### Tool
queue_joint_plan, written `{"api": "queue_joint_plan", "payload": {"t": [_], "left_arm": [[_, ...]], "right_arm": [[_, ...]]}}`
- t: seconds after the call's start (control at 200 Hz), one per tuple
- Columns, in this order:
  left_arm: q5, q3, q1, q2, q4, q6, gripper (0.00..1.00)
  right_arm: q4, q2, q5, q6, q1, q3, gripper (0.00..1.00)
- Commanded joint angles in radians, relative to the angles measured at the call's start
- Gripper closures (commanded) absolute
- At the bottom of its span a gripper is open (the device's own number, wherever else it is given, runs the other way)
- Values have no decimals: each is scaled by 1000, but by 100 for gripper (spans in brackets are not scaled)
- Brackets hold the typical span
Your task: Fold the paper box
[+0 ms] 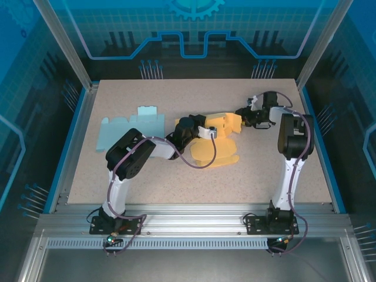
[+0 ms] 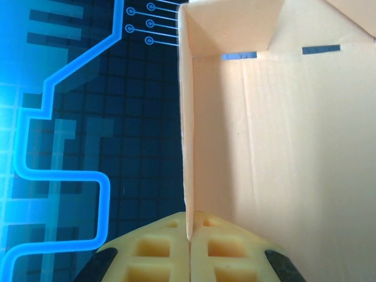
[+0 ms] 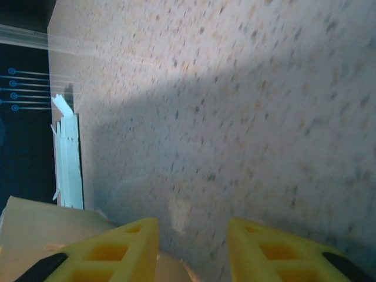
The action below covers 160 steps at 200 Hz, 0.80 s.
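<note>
the left gripper (image 2: 189, 258) clamps the paper box (image 2: 282, 147) wall between its fingers, so the right gripper (image 3: 192, 235), fingers apart, should fold gently

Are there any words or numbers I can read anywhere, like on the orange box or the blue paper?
No words or numbers to read anywhere.
The orange box is plain.
The blue paper is plain.
The back wall carries a gear picture and circuit lines, no letters.

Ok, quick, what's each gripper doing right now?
Left gripper: shut on a wall of the orange paper box.
Right gripper: open, jaws apart above the table.
</note>
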Motion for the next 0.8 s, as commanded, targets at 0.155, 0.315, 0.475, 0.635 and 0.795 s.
{"api": "queue_joint_plan", "payload": {"t": [0.155, 0.315, 0.475, 0.635, 0.795], "left_arm": [[-9, 17, 0, 24, 18, 33, 100], [-7, 12, -1, 20, 18, 32, 100], [-8, 7, 1, 21, 22, 33, 100], [-9, 6, 1, 23, 29, 35, 100], [-4, 5, 3, 24, 32, 35, 100]], "right_arm": [[150, -152, 3, 20, 53, -172, 62], [178, -206, 59, 24, 87, -235, 62], [227, -265, 102, 44, 102, -315, 62], [284, -322, 138, 65, 124, -403, 62], [322, -351, 153, 58, 147, -448, 62]]}}
